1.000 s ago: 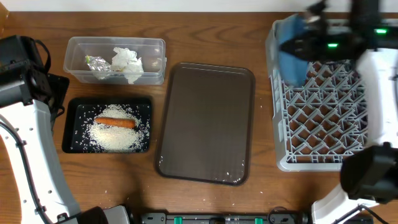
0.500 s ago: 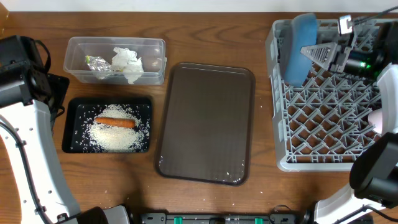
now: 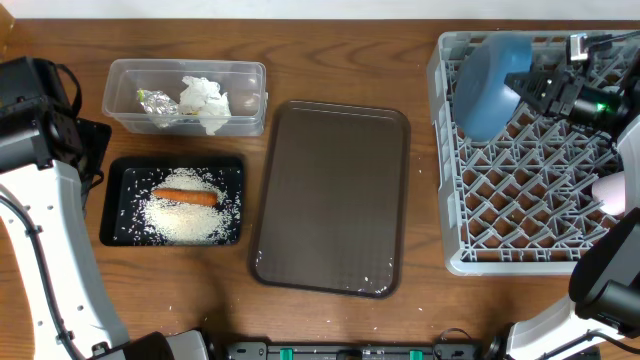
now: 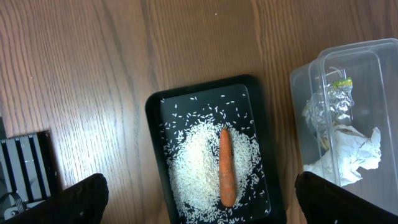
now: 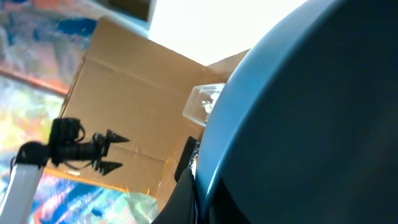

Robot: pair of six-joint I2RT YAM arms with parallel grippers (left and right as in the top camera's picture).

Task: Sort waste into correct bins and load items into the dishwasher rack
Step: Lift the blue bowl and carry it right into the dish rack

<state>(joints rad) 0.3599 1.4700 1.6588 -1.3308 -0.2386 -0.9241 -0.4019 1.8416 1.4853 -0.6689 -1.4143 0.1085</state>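
The waste looks sorted: one carrot (image 3: 184, 196) and one heap of rice (image 3: 190, 220) lie in the black tray (image 3: 122, 175) at near left. One foil wrapper (image 3: 155, 102) and one napkin (image 3: 205, 103) sit in the clear tub (image 3: 125, 95) behind it, though a few stray grains dot the brown serving tray (image 3: 330, 190). Loading seems barely begun: the right claw (image 3: 530, 85) is clenched on the rim of the one dark-blue bowl (image 3: 485, 85), tilted at the far-left corner of the rack (image 3: 520, 200), the left claw (image 4: 199, 183) hangs released above the black tray, and a pale pink cup shows at the right side of the rack, but no small bowl or chopsticks.

Left fingers (image 4: 81, 199) spread wide; right fingers (image 3: 535, 85) clamped together.
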